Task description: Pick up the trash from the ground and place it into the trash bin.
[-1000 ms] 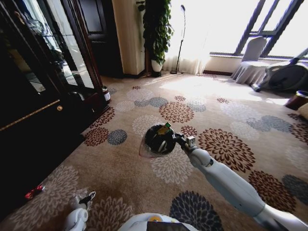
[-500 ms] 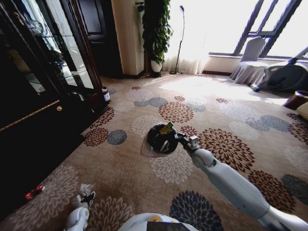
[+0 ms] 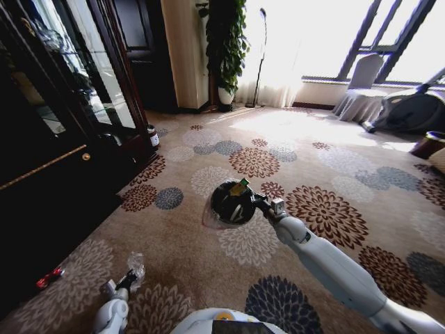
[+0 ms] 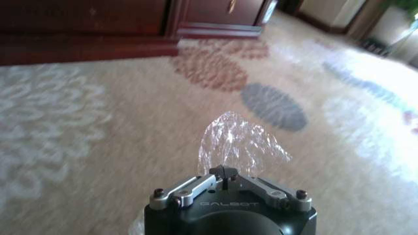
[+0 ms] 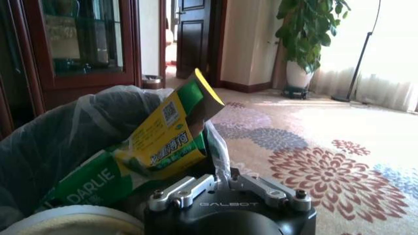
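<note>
Low by robot's left, left gripper (image 4: 224, 172) clamped on clear plastic wad (image 4: 238, 146), now lifted off carpet (image 3: 174, 257) — pickup done. Right gripper (image 5: 225, 176) clamps plastic liner (image 5: 163, 142) at trash bin (image 3: 231, 202) — unreleased.

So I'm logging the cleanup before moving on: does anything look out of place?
Yes. A tiny red piece lies on the carpet by the dark cabinet, and a green wrapper pokes above the trash bin rim.

Crinkled glossy clear plastic wad (image 4: 238, 147); patterned carpet (image 3: 208, 257).
</note>
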